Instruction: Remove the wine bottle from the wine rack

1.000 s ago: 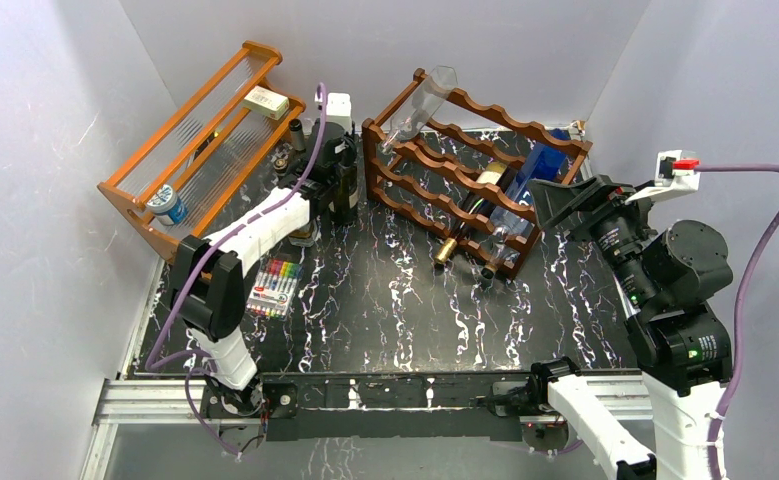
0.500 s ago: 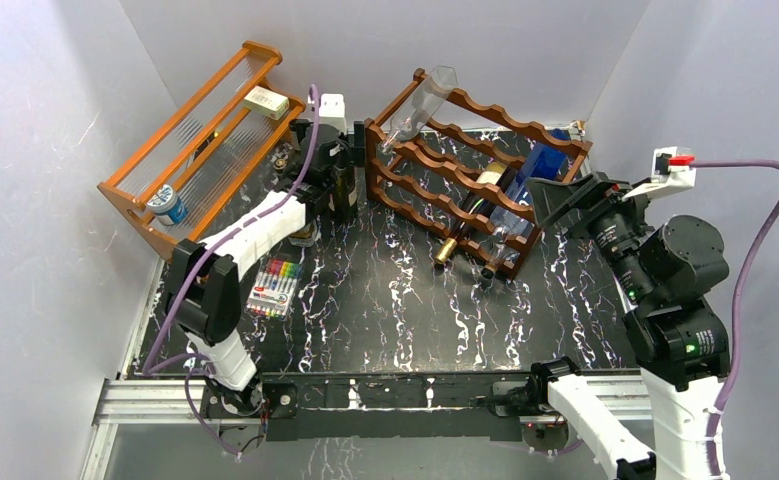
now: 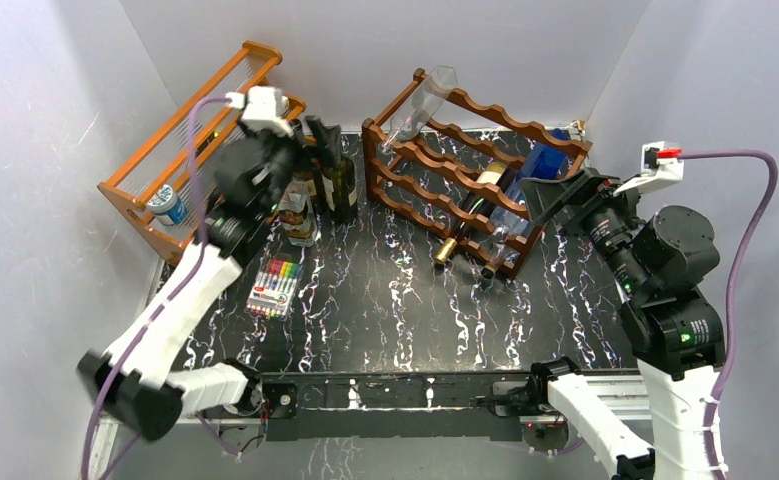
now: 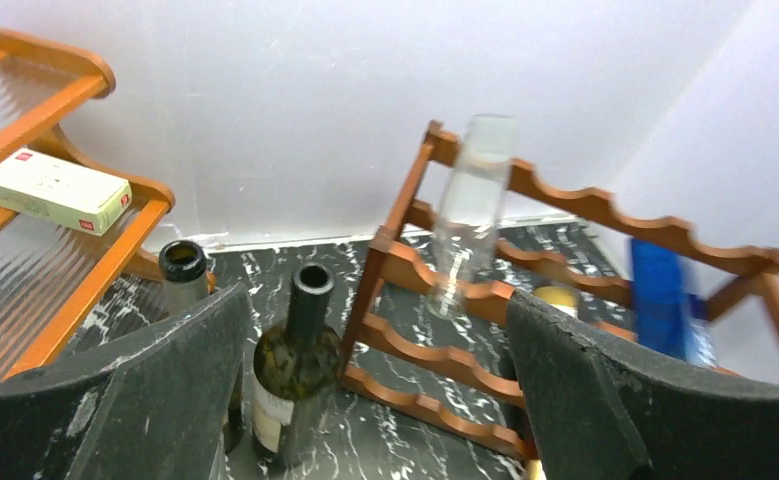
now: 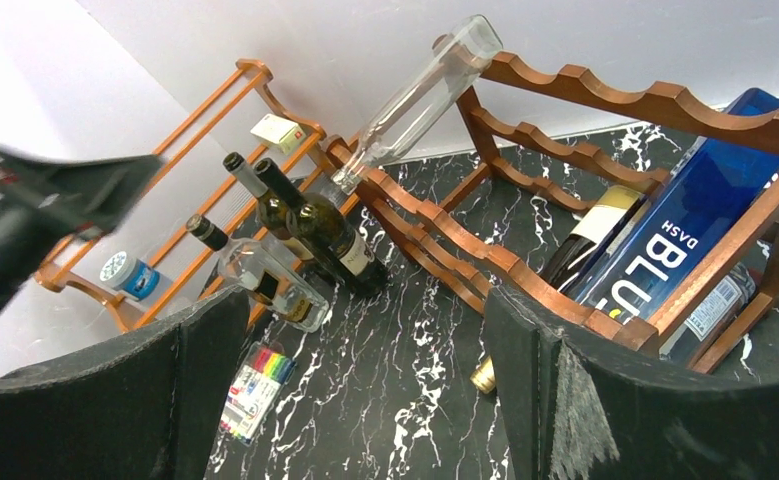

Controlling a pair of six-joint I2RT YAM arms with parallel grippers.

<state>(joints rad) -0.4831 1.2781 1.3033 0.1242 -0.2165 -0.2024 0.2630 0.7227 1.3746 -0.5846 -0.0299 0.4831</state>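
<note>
The dark wooden wine rack [image 3: 435, 165] stands at the back middle of the table. A dark green wine bottle [image 3: 342, 185] stands upright on the table just left of the rack [image 4: 435, 345]. My left gripper [image 3: 310, 140] hangs open above and in front of this bottle [image 4: 295, 370], touching nothing. Another wine bottle [image 3: 477, 205] with a gold cap lies in the rack beside a blue bottle [image 3: 533, 165]. A clear bottle [image 3: 420, 105] leans on the top rail. My right gripper [image 3: 555, 195] is open at the rack's right end, with nothing between its fingers [image 5: 575, 400].
An orange shelf [image 3: 180, 125] at the back left holds a white box [image 4: 55, 190] and a blue-and-white tub [image 3: 170, 203]. A second dark bottle [image 4: 185, 265] and a clear square bottle [image 3: 300, 222] stand by the shelf. A marker pack [image 3: 273, 285] lies in front of them.
My left gripper opened, let go of the upright dark green bottle and lifted up and back to the left. The right gripper edged slightly left, still open.
</note>
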